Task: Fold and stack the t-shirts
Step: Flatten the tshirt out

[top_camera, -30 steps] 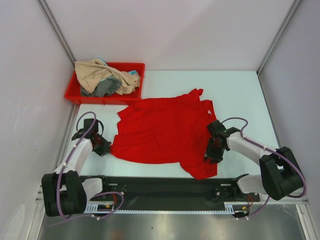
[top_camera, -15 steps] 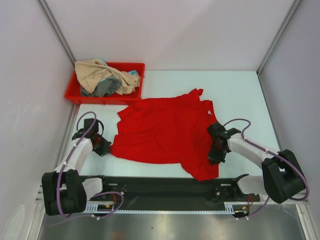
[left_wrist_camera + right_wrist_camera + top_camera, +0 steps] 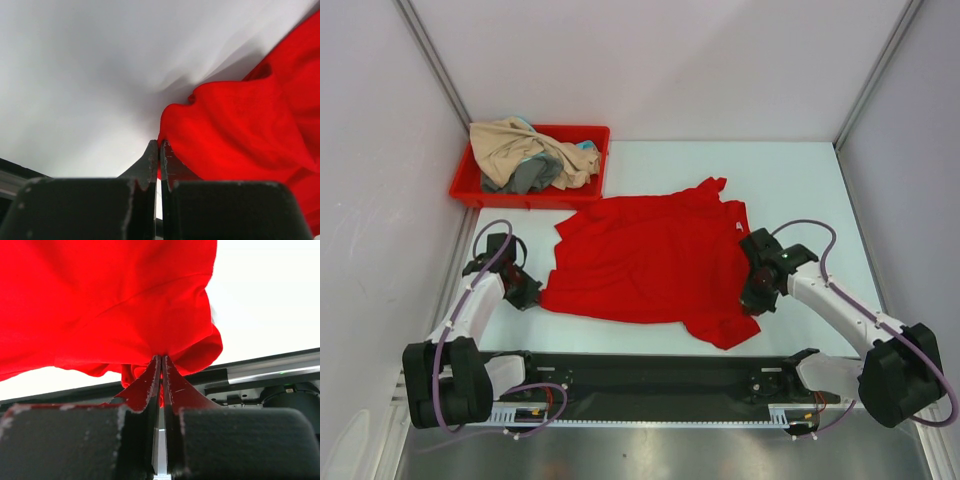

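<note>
Red t-shirt [image 3: 645, 265] spread mostly flat on the white table [image 3: 790, 180], between the two arms, wrinkled, one sleeve pointing toward the far side.

Left gripper [image 3: 523, 293] sits at the shirt's left near corner. Wrist view: fingers [image 3: 150, 160] pressed together with only a hairline slit between them, a peak of red cloth [image 3: 235, 130] pinched at their tips and fanning out to the right of the tool. White table surface ahead of and left of the tips.

Right gripper [image 3: 757, 296] sits at the shirt's right edge, a little up from the near right corner. Wrist view: fingers [image 3: 150, 385] closed tight on a gathered bunch of red fabric [image 3: 115, 300], cloth lifted and draping from the tips, hanging folds just beyond them. Black base rail [image 3: 260, 372] visible behind the cloth.

Red tray [image 3: 470, 185] well beyond the left gripper, at the far left corner, apart from the red shirt. Inside it, a heap: beige shirt [image 3: 515, 145] on top, grey shirt [image 3: 530, 178] below it, a bit of light blue shirt [image 3: 587, 146] at the right side.
</note>
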`<action>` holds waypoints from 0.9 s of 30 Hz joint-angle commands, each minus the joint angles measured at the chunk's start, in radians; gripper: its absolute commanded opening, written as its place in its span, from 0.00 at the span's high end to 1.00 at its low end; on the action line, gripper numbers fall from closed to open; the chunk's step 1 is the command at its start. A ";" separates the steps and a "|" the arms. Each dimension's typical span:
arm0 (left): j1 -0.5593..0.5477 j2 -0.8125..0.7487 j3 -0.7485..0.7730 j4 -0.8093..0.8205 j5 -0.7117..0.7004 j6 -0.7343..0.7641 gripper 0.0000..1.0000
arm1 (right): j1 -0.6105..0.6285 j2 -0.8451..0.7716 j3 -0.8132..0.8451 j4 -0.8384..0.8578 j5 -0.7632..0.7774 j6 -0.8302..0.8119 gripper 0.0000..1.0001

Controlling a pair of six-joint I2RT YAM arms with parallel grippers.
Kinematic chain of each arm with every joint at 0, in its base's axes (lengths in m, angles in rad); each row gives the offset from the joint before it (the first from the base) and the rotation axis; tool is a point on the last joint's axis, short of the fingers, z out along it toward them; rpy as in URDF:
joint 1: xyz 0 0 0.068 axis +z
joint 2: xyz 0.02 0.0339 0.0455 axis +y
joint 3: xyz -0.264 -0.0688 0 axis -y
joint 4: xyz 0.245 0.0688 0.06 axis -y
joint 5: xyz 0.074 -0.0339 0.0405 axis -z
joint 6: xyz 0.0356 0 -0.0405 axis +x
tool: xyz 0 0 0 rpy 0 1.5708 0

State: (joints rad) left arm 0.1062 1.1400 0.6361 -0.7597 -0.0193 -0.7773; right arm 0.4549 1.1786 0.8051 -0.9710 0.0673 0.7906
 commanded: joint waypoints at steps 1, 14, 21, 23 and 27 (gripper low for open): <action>0.007 -0.025 0.022 -0.003 0.005 0.009 1.00 | -0.007 -0.007 0.003 -0.018 -0.006 -0.025 0.97; 0.007 -0.036 0.007 -0.004 0.012 0.003 1.00 | -0.021 0.046 -0.090 0.095 -0.087 -0.033 0.70; 0.007 -0.025 0.002 0.003 0.012 -0.004 1.00 | -0.044 0.050 -0.083 0.107 -0.077 -0.106 0.57; 0.007 -0.023 0.004 0.003 0.012 -0.004 1.00 | -0.051 0.050 -0.092 0.126 -0.098 -0.131 0.49; 0.007 -0.020 0.005 0.007 0.012 -0.004 1.00 | -0.042 0.059 -0.104 0.173 -0.110 -0.139 0.51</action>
State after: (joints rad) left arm 0.1062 1.1267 0.6357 -0.7670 -0.0147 -0.7776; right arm 0.4103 1.2282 0.7120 -0.8539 -0.0288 0.6865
